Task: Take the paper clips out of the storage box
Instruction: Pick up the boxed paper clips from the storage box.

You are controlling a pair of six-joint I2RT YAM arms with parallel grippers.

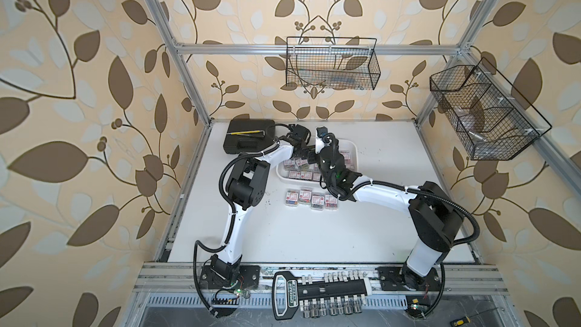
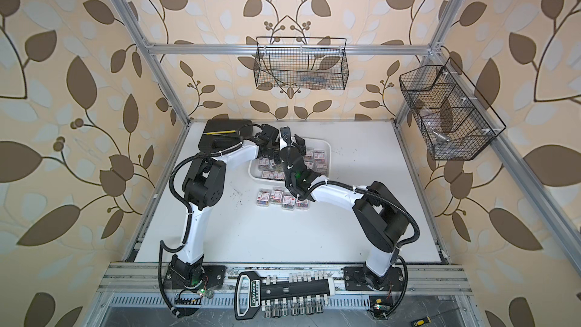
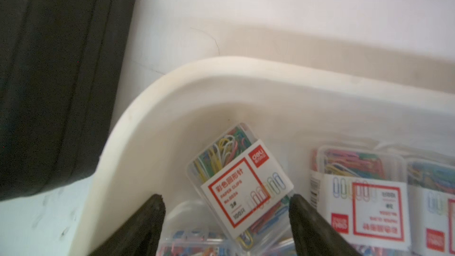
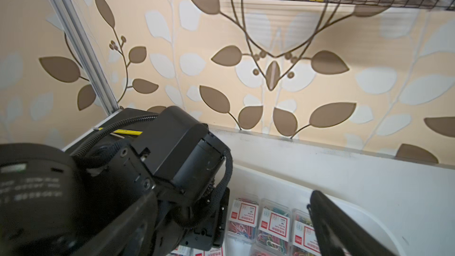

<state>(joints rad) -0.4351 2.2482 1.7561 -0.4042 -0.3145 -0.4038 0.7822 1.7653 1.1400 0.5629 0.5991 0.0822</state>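
Low over the storage box point(image 1: 356, 152) at the far side of the table point(image 1: 314, 240): left pincer point(image 3: 226, 197) spread wide astride one tilted box of paper clips point(image 3: 236, 188) in a rounded corner; right pincer point(image 1: 327, 143) likewise wide, holding nothing. Further boxes packed inside; four boxes point(image 1: 309, 199) lined up on the table just outside the near rim. Black case point(image 1: 248, 136) alongside.
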